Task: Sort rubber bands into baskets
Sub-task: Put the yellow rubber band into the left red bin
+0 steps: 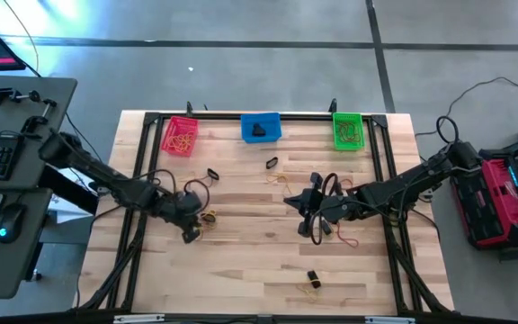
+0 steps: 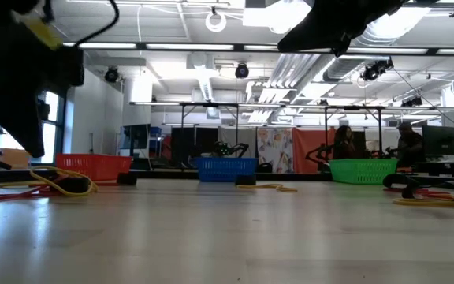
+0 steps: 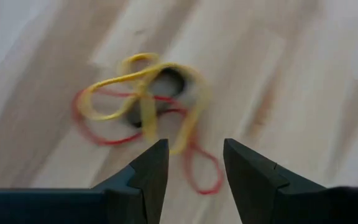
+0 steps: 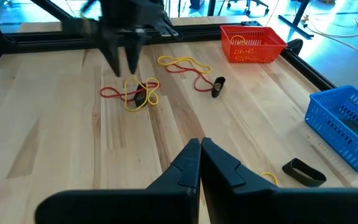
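A tangle of yellow, red and black rubber bands point(image 3: 143, 102) lies on the wooden table left of centre point(image 1: 209, 217). My left gripper point(image 3: 194, 155) is open and hovers just above it, fingers pointing down. It also shows in the right wrist view point(image 4: 124, 59), with the tangle point(image 4: 138, 93) below it. My right gripper point(image 4: 199, 155) is shut and empty, above the table's middle point(image 1: 295, 202). The red-pink basket point(image 1: 180, 135), the blue basket point(image 1: 261, 127) and the green basket point(image 1: 348, 130) stand in a row along the far edge.
Loose bands lie about: a black one point(image 1: 212, 174) and a yellow-red string point(image 4: 185, 67) near the tangle, a black one point(image 1: 272, 163) before the blue basket, a red one point(image 1: 344, 236) under my right arm, and a black-yellow pair point(image 1: 313, 279) near the front edge. A black frame point(image 1: 241, 115) borders the table.
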Available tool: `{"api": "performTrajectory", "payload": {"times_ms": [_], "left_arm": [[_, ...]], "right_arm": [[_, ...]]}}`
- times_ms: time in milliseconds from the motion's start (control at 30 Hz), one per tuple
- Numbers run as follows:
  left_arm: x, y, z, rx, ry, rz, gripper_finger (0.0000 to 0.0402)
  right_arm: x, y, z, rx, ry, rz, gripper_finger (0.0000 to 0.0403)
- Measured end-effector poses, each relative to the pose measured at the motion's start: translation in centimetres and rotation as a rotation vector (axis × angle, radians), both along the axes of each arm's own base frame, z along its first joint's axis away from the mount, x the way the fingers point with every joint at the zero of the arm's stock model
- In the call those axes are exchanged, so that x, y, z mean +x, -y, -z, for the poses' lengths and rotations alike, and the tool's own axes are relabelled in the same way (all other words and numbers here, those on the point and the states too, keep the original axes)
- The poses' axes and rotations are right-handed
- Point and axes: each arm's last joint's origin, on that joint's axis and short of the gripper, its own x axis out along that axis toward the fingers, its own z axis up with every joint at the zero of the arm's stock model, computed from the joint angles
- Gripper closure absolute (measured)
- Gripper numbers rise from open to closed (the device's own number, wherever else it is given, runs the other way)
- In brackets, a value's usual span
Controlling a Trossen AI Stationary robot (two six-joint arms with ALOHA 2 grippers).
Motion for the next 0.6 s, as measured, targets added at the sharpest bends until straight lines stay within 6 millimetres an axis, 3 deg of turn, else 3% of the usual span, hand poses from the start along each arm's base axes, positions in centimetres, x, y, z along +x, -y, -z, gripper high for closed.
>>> {"api": "performTrajectory", "payload": {"times_ms": [400, 600], "left_arm": [[1.2, -1.9, 1.8, 0.009, -0.127, -0.065, 0.0255], [1.8, -2.0, 2.1, 0.008, -0.112, -0.013, 0.0283]], "right_arm": [[0.0, 0.0, 0.0, 0.0, 0.0, 0.0, 0.0402], [0.0, 0.0, 0.0, -0.001, -0.001, 0.0, 0.0402]]}}
